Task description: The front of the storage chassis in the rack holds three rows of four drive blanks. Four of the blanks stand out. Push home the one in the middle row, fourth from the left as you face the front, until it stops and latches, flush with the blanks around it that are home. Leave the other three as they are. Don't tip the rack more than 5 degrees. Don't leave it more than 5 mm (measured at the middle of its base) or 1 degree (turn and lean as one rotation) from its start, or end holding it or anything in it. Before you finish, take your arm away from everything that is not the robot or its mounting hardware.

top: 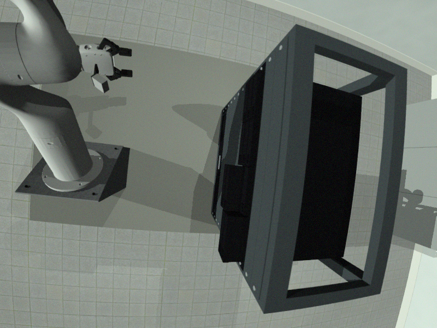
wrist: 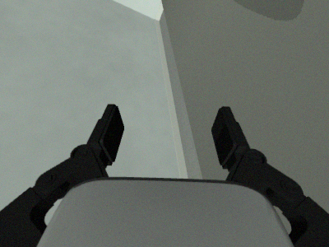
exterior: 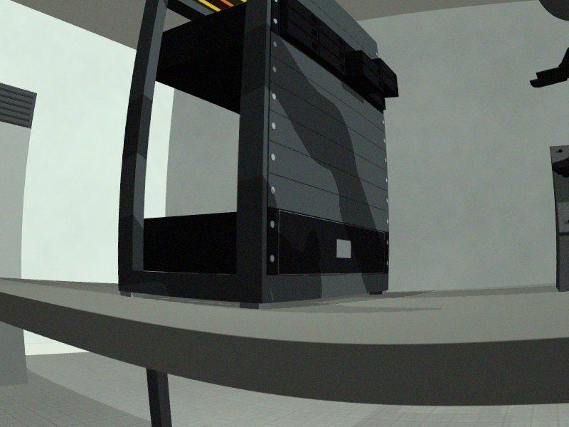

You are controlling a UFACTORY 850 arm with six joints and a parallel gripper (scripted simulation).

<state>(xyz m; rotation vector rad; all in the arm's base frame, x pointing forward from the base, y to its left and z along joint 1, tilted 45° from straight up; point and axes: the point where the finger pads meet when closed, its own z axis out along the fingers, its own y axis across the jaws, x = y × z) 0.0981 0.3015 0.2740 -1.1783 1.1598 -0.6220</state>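
Server room — equipment rack (exterior: pixel 253 151), tiled floor (top: pixel 105 275)

Tiled floor (top: pixel 105 275), pale grey walls (exterior: pixel 459 161)

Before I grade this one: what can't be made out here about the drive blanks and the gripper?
- Drive blanks: exterior view shows them obliquely at the top edge; rows and columns unreadable.
- Top view: protruding blanks are dark blocks; rows overlap.
- Wrist view: open gripper faces bare wall; rack out of frame.
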